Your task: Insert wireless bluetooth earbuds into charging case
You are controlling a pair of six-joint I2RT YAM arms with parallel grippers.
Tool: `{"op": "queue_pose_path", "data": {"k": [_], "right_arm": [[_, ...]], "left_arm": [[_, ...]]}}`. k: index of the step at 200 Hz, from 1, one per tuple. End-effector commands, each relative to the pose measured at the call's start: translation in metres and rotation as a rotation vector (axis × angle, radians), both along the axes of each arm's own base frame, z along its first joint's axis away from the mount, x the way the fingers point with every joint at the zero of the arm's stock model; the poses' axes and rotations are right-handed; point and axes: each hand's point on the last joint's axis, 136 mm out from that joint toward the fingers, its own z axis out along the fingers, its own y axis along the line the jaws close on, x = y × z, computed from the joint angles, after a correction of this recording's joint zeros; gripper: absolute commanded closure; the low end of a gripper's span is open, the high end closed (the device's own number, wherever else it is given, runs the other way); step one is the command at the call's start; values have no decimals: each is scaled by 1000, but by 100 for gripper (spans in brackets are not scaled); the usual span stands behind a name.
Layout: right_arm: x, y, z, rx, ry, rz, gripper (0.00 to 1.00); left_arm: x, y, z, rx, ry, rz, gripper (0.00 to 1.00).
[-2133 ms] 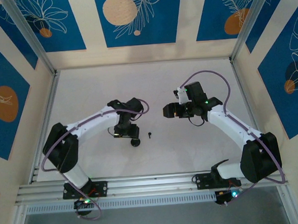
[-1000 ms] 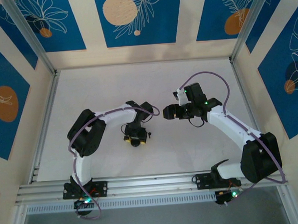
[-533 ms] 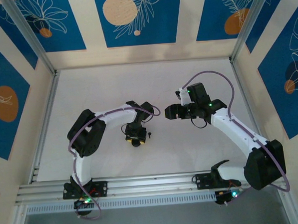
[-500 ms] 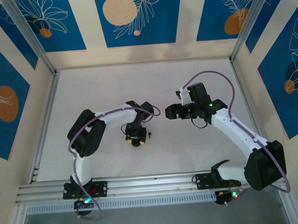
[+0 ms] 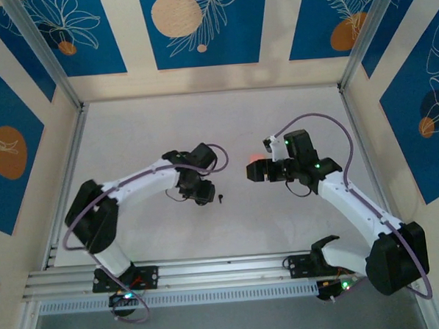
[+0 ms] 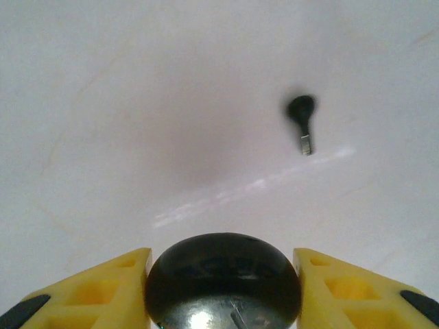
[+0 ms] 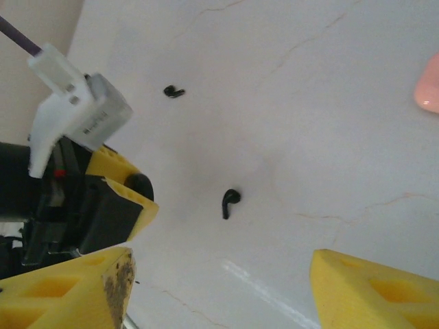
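where the white table [image 5: 144,139] shows, there are two tiny black earbuds with thin stems, a near black earbud [image 6: 302,113] and a far black earbud [image 7: 173,91]. there is also one round shiny black case [image 6: 223,284], one smooth pale pink rounded thing [image 7: 428,86] and two grippers with yellow fingers.

the left gripper [image 6: 221,259] is partly closed. its two yellow fingers [image 6: 96,291] press on both sides of the black case, so it has hold of it. the right gripper [image 7: 219,274] is wide open. it holds nothing and touches nothing.

the near black earbud lies flat on the table just ahead of the black case, and in the left wrist view it sits a little to the right. it does not touch the black case. its long side runs away from the black case. the round head is the far end, and the thin stem with the shiny tip points back toward the black case.

the far black earbud lies on the table apart from the black case and well apart from the near black earbud. it is too small to tell which way it points.

the pink thing lies well apart from the black case, past the near black earbud. the right gripper hangs there too, just beside the pink thing.
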Motion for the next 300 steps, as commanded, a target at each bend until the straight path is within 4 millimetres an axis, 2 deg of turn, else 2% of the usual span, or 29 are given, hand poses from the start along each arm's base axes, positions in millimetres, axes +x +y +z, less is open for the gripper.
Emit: {"op": "queue_pose_path", "data": {"k": [1,33,63,96,124,145,198,253,300], "right_arm": [[-6,10,18,112,-30,60,32],[-16,12,26,217,69,143,35],[-25,14,33,273,191,199,40],[-37,27,41,312,295,255,41],[-50,42,37,293,342,295,41],[-56,58,33,263,362,326,43],[-63,102,31,232,360,404,44],[-61,122,16,151,354,404,48],[-64,143,11,188,375,433,51]], "left_arm": [[2,-22,24,-161,-122,-140,63],[-6,-29,54,-237,-323,-445,61],[-16,-26,70,-230,-501,-709,60],[-23,-22,84,-230,-680,-869,61],[-36,-21,93,-256,-826,-991,61],[-37,-17,96,-237,-878,-1025,62],[-35,-15,86,-159,-848,-1077,62],[-34,-22,92,-202,-871,-1053,63],[-34,-22,95,-212,-876,-1035,63]]}}
